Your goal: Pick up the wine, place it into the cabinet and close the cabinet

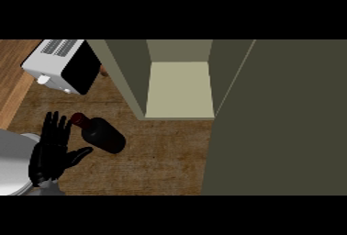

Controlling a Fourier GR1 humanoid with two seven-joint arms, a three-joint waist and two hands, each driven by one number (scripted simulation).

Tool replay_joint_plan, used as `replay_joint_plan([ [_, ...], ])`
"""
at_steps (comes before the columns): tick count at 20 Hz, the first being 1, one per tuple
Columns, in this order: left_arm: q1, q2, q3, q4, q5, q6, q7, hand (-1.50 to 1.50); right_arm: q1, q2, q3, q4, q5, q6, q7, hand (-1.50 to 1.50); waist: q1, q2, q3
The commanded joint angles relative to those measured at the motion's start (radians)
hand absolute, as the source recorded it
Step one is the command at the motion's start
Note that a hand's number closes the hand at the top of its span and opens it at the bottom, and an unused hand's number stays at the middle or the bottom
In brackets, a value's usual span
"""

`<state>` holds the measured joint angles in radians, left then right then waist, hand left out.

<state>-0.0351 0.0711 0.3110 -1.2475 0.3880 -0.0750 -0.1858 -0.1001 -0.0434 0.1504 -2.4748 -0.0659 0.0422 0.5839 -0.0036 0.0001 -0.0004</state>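
A dark wine bottle (103, 134) with a reddish cap stands on the brown counter, left of centre. My left hand (53, 151) is just left of it, fingers straight and spread, thumb pointing toward the bottle but apart from it. The cabinet (180, 87) stands behind and to the right, its inside pale and bare. Its olive door (284, 119) is swung wide open and fills the right side of the view. My right hand does not show.
A white toaster (64, 66) with a black front sits at the back left. A light wooden strip (13, 82) runs along the left edge. Part of a pale grey round object fills the lower left corner.
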Motion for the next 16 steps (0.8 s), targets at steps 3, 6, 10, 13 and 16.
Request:
replay_joint_plan([
  [3, -0.029, -0.049, -0.037, 0.134, -0.039, 0.005, -0.116, -1.5, 0.01, -0.03, -0.096, -0.002, -0.131, 0.051, -0.036, -1.5, 0.001, 0.0, 0.001],
  [6, -0.07, -0.02, -0.011, 0.291, -0.015, -0.08, -0.192, -1.5, 0.058, -0.009, -0.032, -0.065, -0.073, 0.032, -0.021, -1.5, -0.002, 0.0, 0.0],
  [10, -0.097, -0.013, -0.002, 0.401, -0.031, -0.088, -0.272, -1.5, 0.053, -0.055, -0.161, -0.085, -0.196, 0.062, 0.019, -1.5, -0.005, 0.001, 0.001],
  [13, -0.128, 0.003, 0.013, 0.5, -0.004, -0.157, -0.323, -1.5, -0.02, 0.021, 0.05, -0.072, 0.02, -0.02, 0.08, -1.5, -0.001, 0.0, -0.001],
  [16, -0.173, -0.014, 0.028, 0.57, 0.027, -0.176, -0.353, -1.5, 0.071, 0.001, -0.015, -0.068, -0.042, 0.038, -0.008, -1.5, -0.005, 0.001, 0.0],
])
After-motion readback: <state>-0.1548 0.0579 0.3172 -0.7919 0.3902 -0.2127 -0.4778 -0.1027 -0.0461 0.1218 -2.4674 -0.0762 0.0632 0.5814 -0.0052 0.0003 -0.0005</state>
